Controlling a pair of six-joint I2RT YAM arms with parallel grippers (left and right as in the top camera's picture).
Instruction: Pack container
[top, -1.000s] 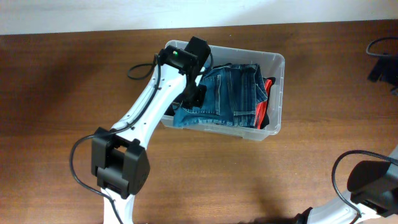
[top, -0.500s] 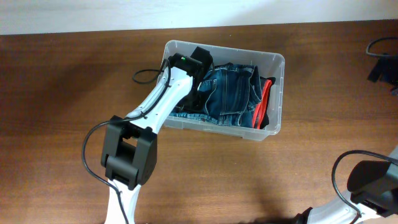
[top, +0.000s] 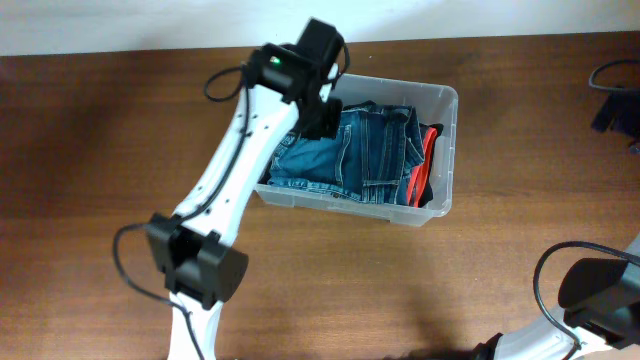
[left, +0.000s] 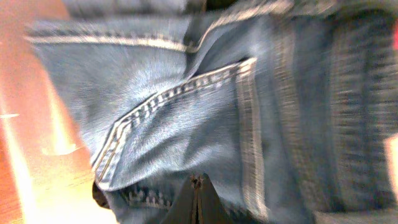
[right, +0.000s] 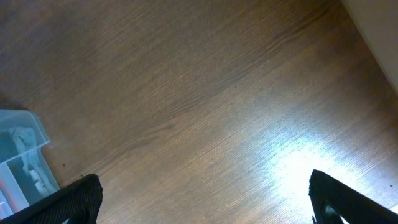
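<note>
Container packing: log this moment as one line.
container: folded jeans atop red-and-black garment | left gripper: shut, over jeans | right gripper: open, over wooden table

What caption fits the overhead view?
Left gripper, shut, over folded jeans packed in the clear container on a wooden table.

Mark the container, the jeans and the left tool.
container (top: 449, 140): overhead view, on its clear right rim.
jeans (top: 360, 155): overhead view, middle of the folded denim.
left tool (left: 197, 182): left wrist view, at the tips of its shut fingers, above the denim.
</note>
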